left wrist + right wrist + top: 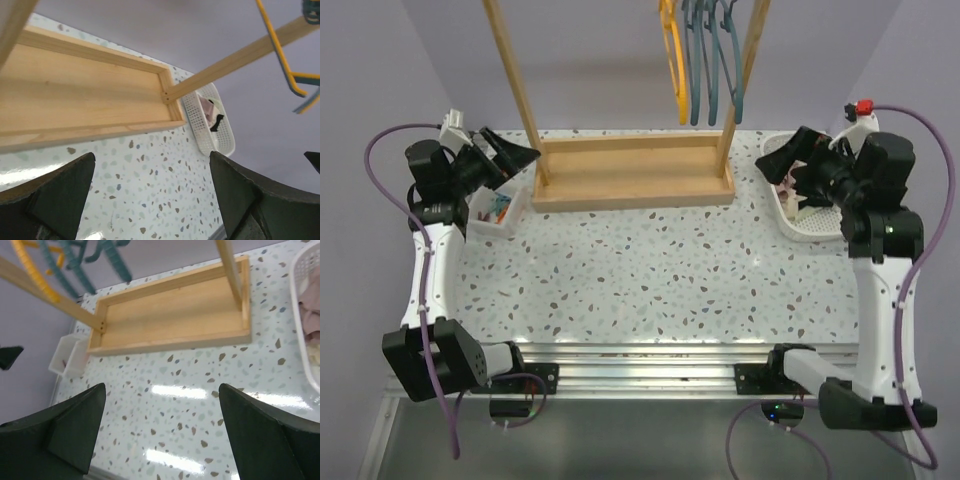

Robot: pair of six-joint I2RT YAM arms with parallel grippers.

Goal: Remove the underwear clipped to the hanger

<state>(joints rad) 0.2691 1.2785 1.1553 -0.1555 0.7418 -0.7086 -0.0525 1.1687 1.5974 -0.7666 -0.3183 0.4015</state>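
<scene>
Your left gripper (150, 197) and right gripper (162, 407) hang spread and empty while the underwear (311, 315), a pink garment (206, 106) and a black garment (217, 123), lies in the white basket (199, 131) at the right of the worktop (650, 270): light, limp cloth, likely best pinched at a fold.

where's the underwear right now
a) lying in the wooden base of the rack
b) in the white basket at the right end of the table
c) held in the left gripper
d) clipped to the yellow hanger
b: the left wrist view shows the pink garment and the black garment lying inside the white basket, and no cloth shows on the hangers.
</scene>
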